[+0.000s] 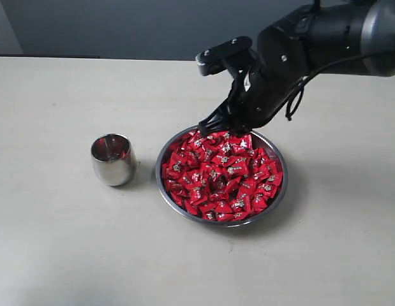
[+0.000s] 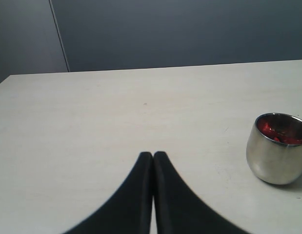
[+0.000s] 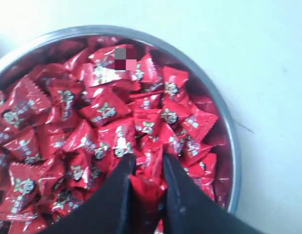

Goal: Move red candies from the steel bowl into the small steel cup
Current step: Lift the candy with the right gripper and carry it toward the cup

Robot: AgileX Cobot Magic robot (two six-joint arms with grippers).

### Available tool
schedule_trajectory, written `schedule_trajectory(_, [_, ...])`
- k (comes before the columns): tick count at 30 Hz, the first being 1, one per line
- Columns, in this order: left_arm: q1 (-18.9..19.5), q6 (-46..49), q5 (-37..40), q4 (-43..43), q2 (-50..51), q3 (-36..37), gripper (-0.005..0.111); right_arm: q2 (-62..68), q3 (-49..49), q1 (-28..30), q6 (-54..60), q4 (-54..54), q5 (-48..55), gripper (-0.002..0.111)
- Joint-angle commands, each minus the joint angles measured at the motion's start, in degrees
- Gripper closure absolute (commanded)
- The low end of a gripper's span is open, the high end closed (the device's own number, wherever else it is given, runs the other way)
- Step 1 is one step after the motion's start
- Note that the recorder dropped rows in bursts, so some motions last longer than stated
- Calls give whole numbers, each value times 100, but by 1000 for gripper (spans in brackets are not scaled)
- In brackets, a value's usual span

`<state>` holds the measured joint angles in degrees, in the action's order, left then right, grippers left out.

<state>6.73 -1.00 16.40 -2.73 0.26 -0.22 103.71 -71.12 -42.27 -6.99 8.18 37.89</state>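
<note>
The steel bowl (image 1: 157, 172) sits at the table's middle, heaped with red candies (image 1: 223, 175). My right gripper (image 1: 213, 127) hangs at the bowl's far rim, just above the heap. In the right wrist view this gripper (image 3: 147, 161) is shut on one red candy (image 3: 148, 187), pinched between its black fingers over the pile (image 3: 92, 117) inside the rim (image 3: 224, 117). Left of the bowl stands the small steel cup (image 1: 113, 159). My left gripper (image 2: 153, 155) is shut and empty above bare table, with the cup (image 2: 276, 156) off to one side and red candies (image 2: 277, 132) showing inside it.
The pale table (image 1: 57, 242) spreads around the bowl and cup. A dark wall (image 1: 120, 25) runs along the table's far edge. The right arm's black body (image 1: 325, 38) reaches in from the upper right.
</note>
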Motion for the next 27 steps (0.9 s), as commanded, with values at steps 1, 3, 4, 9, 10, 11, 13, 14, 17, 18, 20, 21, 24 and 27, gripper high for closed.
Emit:
schedule_trajectory(1, [3,-11,-11,16,-26,22,106,-148,-9,474,868,-1113,-261,109])
schedule_trajectory(3, [3,-11,-11,16,-26,22,106,-135,-9,685,1705,-2308,-395,109])
schedule_trajectory(4, [3,-11,-11,16,-26,22,106,-125,-9,716,1947,-2569,-436,109])
schedule_trajectory(9, [3,-11,-11,16,-26,22,106,23,-9,764,3975,-4364,-619,109])
schedule_trajectory(10, [3,-11,-11,16,-26,22,106,82,-35,764,4297,-4670,-599,109])
schedule_trajectory(11, [3,-11,-11,16,-26,22,106,222,-161,764,4725,-5155,-372,109])
schedule_trajectory(13, [3,-11,-11,16,-26,22,106,468,-525,717,5016,-5405,-44,109])
schedule_trajectory(14, [3,-11,-11,16,-26,22,106,602,-778,688,5016,-5367,100,109])
schedule_trajectory(17, [3,-11,-11,16,-26,22,106,891,-1421,519,5019,-5121,415,109])
schedule_trajectory(18, [3,-11,-11,16,-26,22,106,993,-1669,423,5019,-5026,501,109])
schedule_trajectory(20, [3,-11,-11,16,-26,22,106,1123,-1952,317,4985,-5019,633,109])
schedule_trajectory(21, [3,-11,-11,16,-26,22,106,1209,-2104,256,4985,-4999,714,109])
schedule_trajectory(24, [3,-11,-11,16,-26,22,106,1482,-2549,83,4869,-4870,1003,109])
schedule_trajectory(27, [3,-11,-11,16,-26,22,106,1778,-2991,-89,4736,-4586,1271,109])
